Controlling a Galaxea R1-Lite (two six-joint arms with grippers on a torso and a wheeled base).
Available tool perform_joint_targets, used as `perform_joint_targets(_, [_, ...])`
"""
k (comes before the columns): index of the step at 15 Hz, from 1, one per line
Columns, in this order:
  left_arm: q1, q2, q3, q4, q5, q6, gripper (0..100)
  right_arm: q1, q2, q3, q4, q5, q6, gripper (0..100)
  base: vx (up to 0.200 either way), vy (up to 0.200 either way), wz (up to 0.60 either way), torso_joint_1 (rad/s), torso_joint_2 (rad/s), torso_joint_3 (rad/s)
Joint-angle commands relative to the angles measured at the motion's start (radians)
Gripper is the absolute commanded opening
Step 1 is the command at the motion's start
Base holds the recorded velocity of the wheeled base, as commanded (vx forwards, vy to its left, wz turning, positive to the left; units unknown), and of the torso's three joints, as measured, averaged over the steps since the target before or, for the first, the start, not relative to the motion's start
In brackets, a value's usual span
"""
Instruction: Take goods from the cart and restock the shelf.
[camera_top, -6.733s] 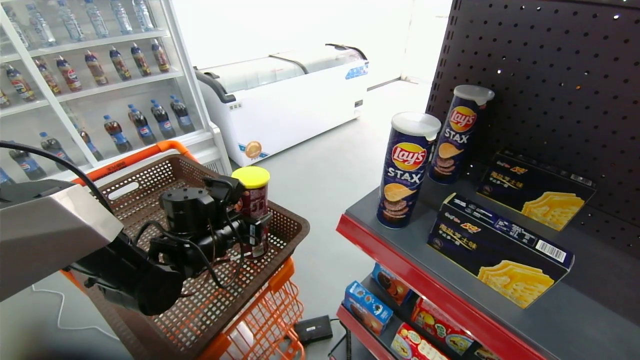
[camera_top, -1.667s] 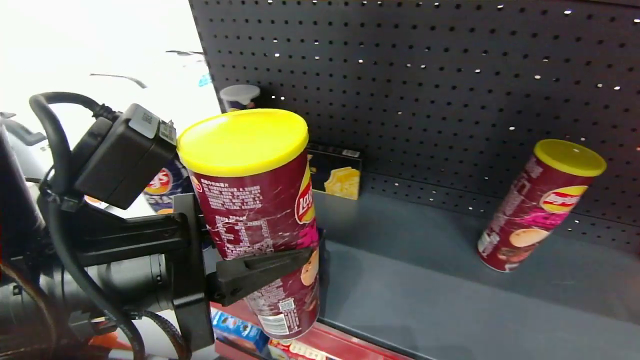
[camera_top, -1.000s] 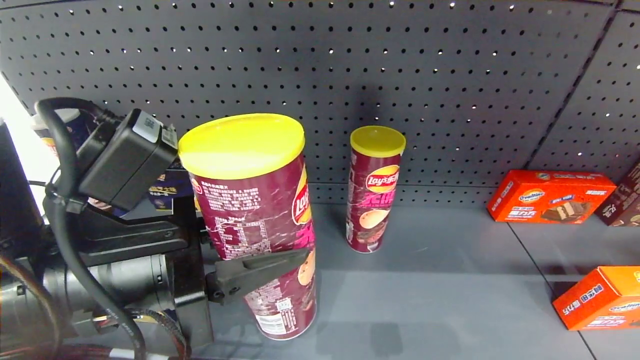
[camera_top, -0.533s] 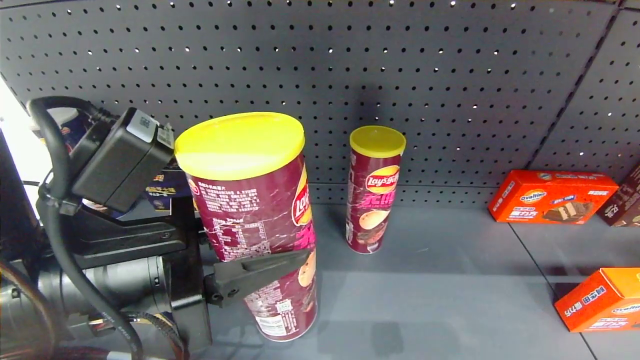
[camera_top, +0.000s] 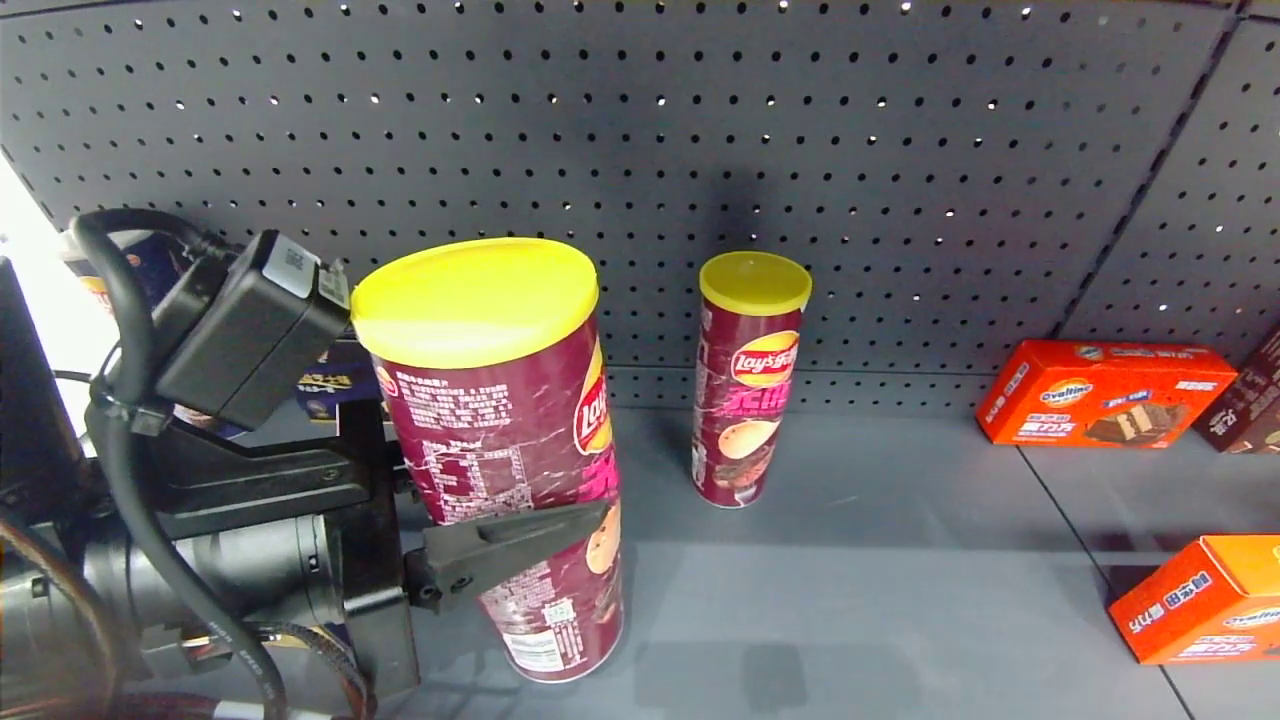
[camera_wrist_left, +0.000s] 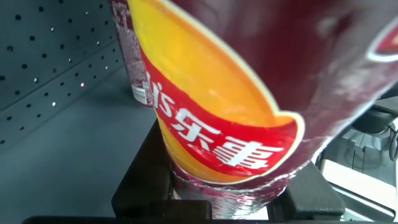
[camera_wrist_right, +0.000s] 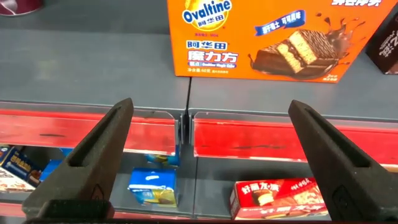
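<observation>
The left claw (camera_top: 520, 510) holds a tall dark-red chip can (camera_top: 500, 400) with a yellow lid, nearly upright, low at the grey shelf (camera_top: 880, 600). A matching can (camera_top: 745, 400) stands to that claw's right. In the right wrist view, the right claw (camera_wrist_right: 211, 107) is wide open near an orange box (camera_wrist_right: 255, 37).

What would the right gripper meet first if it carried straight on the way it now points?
Most likely the front edge of the shelf, with its red rail, which lies directly ahead of the open right gripper; the orange box lies further back on it. Depth is hard to judge.
</observation>
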Motion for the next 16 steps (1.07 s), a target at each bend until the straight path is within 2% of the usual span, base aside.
perform_joint_targets(1, [0.001, 0.001, 0.011, -0.001, 0.001, 0.0, 0, 0.0, 0.001, 0.0, 0.0, 0.001, -0.001, 100, 0.0, 0.0, 0.0, 0.0, 0.0, 0.0])
perform_joint_targets(11, [0.01, 0.001, 0.029, -0.002, 0.004, 0.003, 0, 0.0, 0.001, 0.0, 0.0, 0.001, -0.005, 100, 0.0, 0.0, 0.0, 0.0, 0.0, 0.0])
perform_joint_targets(13, [0.014, 0.001, 0.034, -0.002, 0.002, 0.003, 0, 0.0, 0.001, 0.0, 0.0, 0.001, -0.005, 100, 0.0, 0.0, -0.6, 0.0, 0.0, 0.007])
perform_joint_targets(16, [0.014, 0.001, 0.034, -0.004, 0.002, 0.003, 0, 0.0, 0.001, 0.0, 0.0, 0.001, -0.005, 100, 0.0, 0.0, 0.0, 0.0, 0.0, 0.0])
